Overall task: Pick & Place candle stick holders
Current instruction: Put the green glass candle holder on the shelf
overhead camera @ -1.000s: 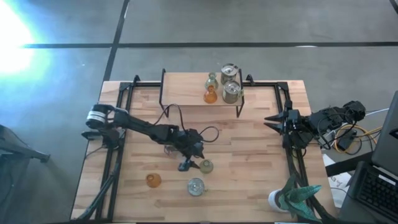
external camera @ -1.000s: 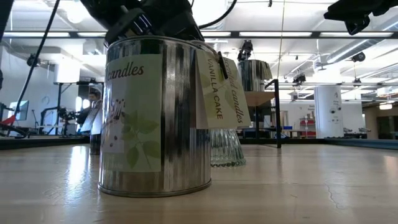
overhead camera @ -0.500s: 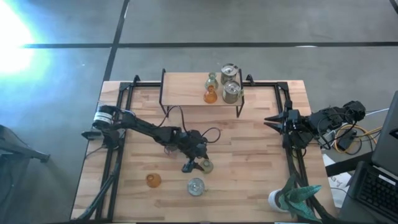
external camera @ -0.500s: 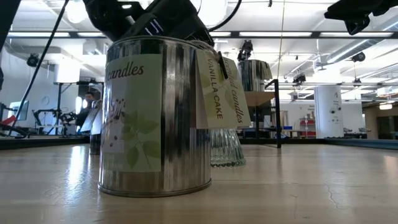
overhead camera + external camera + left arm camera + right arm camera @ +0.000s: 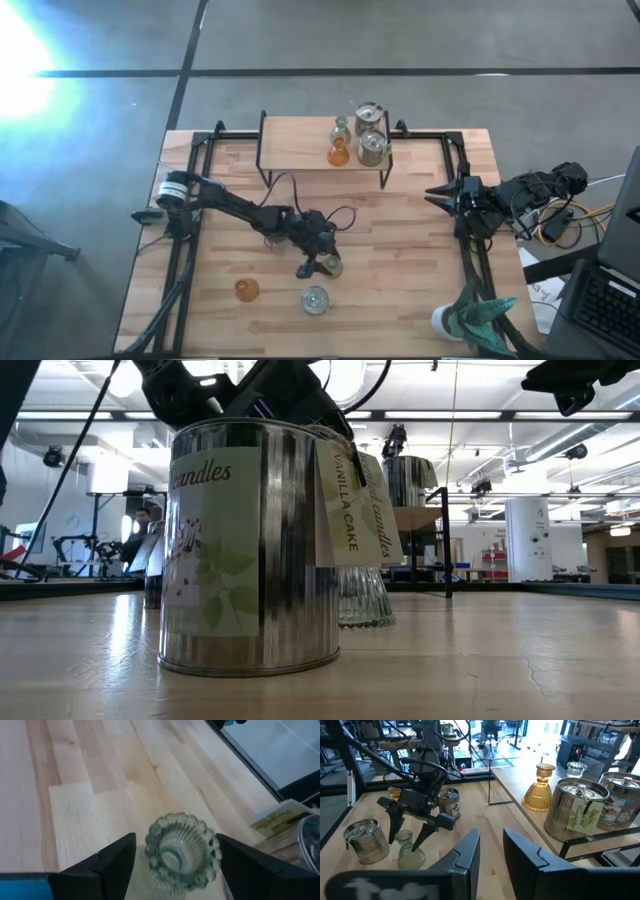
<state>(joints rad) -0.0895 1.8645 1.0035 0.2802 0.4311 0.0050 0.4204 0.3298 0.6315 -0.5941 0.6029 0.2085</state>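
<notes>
Left gripper point(image 5: 322, 266): fingers spread wide, straddling the pale green holder point(image 5: 182, 851), not clamped | holder: upright on desk point(image 5: 400, 270), near front centre | Right gripper point(image 5: 436, 193): nearly closed, empty, at right edge.

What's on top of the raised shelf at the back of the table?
On the raised shelf: an amber holder, a pale green holder and two silvery tins. The shelf's own top hides whatever lies beneath it.
</notes>
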